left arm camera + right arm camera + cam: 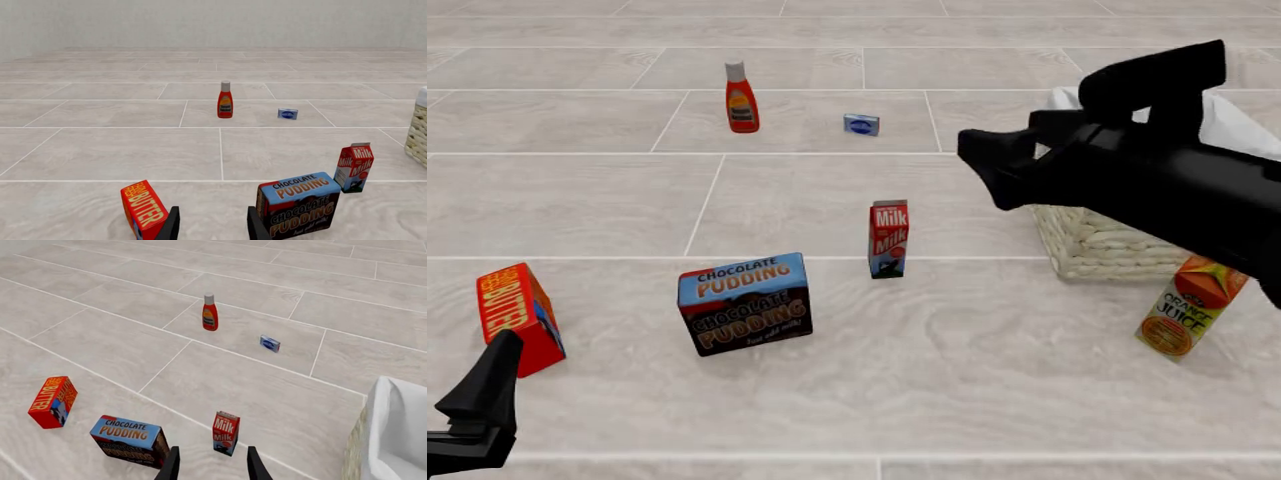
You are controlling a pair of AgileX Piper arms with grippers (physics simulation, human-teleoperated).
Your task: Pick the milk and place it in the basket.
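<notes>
The milk (889, 238) stands upright on the tiled surface, a red gabled carton with white lettering. It also shows in the left wrist view as the milk (353, 167) and in the right wrist view as the milk (225, 432). The basket (1094, 250), cream wicker with white lining, sits to the milk's right, mostly hidden behind my right arm. My right gripper (988, 170) hovers open above and right of the milk, and the carton lies just ahead of its fingers (257, 465). My left gripper (491, 375) is open at the near left, nearer to me than the butter box and the pudding box.
A chocolate pudding box (745, 303) stands left of the milk. An orange butter box (518, 315) is at the near left edge. An orange juice carton (1188, 305) leans in front of the basket. Farther back are a red sauce bottle (741, 97) and a small blue box (861, 124).
</notes>
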